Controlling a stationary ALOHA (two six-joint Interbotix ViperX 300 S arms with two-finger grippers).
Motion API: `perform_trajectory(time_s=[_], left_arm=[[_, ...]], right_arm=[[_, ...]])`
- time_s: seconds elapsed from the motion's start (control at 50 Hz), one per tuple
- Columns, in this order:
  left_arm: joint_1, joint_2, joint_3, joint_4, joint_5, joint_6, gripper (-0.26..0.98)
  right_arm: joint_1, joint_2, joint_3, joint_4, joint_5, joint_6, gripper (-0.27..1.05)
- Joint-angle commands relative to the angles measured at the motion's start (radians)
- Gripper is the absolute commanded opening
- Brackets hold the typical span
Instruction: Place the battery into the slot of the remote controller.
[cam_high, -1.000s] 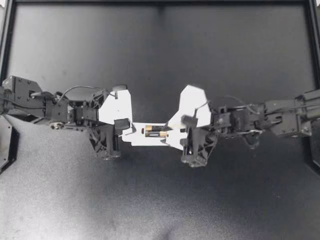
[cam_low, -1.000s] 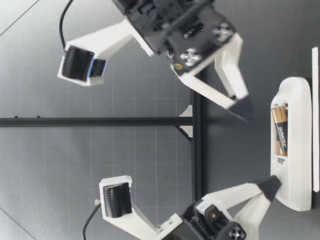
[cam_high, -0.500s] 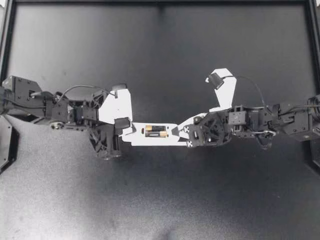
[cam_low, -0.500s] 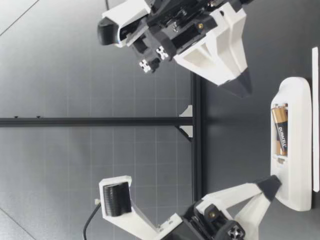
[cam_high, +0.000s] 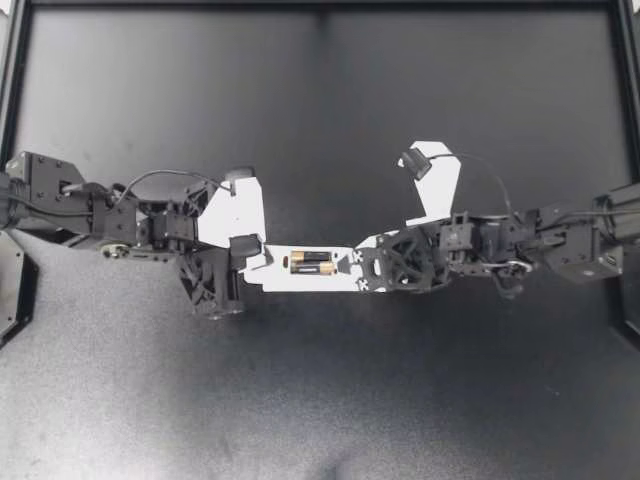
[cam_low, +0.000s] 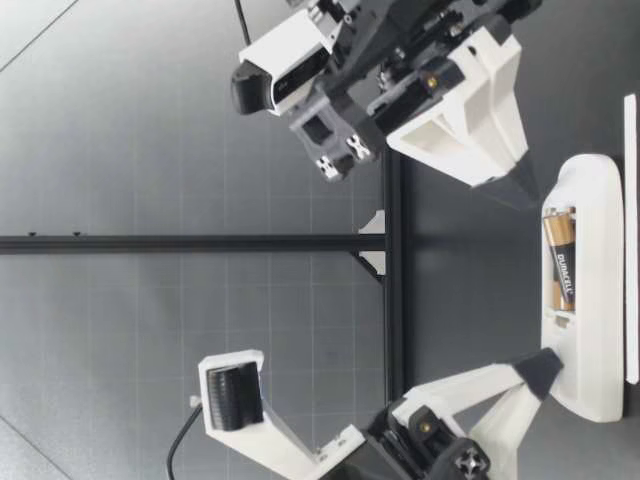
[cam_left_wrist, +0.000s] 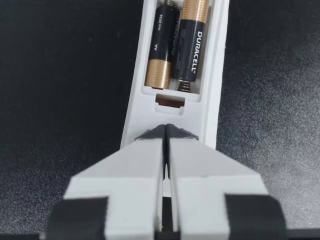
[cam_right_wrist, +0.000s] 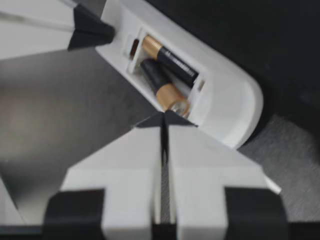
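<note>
Seating is the step you're on. Two batteries (cam_high: 312, 263) lie side by side in the open slot of the remote (cam_high: 272, 274), which lies flat on the table (cam_high: 320, 100) between your arms. Your left gripper (cam_high: 247, 250) has its fingers closed together with nothing between them, and the tips rest on the remote's end as if pinning it. Your right gripper (cam_high: 352, 265) is likewise closed and empty. Its tips are at the other end, just over the gold end of the nearer battery (cam_right_wrist: 171, 96).

I'd judge the placing all but done. The next move calls for a light downward press on that battery's end, with the left pinning the remote, then a lift clear. Go gently: a hard push there could tip the remote or pop the battery up.

You can't tell whether that battery sits fully flat or rides a little high. Nor can you tell whether the right tips touch it or hover, since the low view shows them close to the remote's end without clear contact. A spring (cam_left_wrist: 184, 86) shows at one battery's foot, but the far contacts are cut off in the left wrist view.
</note>
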Motion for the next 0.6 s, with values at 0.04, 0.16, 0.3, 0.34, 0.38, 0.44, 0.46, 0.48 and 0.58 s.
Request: perform_trajectory(time_s=[0.04,0.16,0.3,0.34,0.38,0.44,0.46,0.48,0.58], left_arm=[[0.005,0.000,0.002,0.000,0.006,-0.002,-0.12],[0.005,0.002,0.002,0.000,0.005,-0.002,-0.12],[0.005,0.000,0.002,-0.002,0.006,-0.002,-0.12],[0.005,0.002,0.002,-0.002,0.006,-0.002,-0.12],[0.005,0.002,0.003,-0.002,0.006,-0.002,-0.12],[0.005,0.000,0.006,-0.002,0.006,-0.002,-0.12],[0.005,0.000,0.006,0.000,0.005,-0.002,-0.12],[0.005,0.000,0.008,0.000,0.006,-0.002,-0.12],[0.005,0.000,0.011,-0.002,0.005,-0.003,-0.12]], right_arm=[[-0.017,-0.006,-0.023,0.002,-0.005,-0.005,-0.12],[-0.021,0.005,-0.028,0.000,-0.003,-0.008,-0.12],[-0.021,0.017,-0.044,-0.006,-0.002,-0.009,-0.12],[-0.021,0.020,-0.051,-0.009,0.003,-0.009,-0.12],[-0.021,0.025,-0.057,-0.015,0.012,-0.009,-0.12],[-0.021,0.028,-0.064,-0.023,0.025,-0.009,-0.12],[-0.020,0.031,-0.067,-0.026,0.031,-0.009,-0.12],[-0.021,0.032,-0.072,-0.028,0.034,-0.009,-0.12],[-0.020,0.043,-0.084,-0.035,0.049,-0.009,-0.12]])
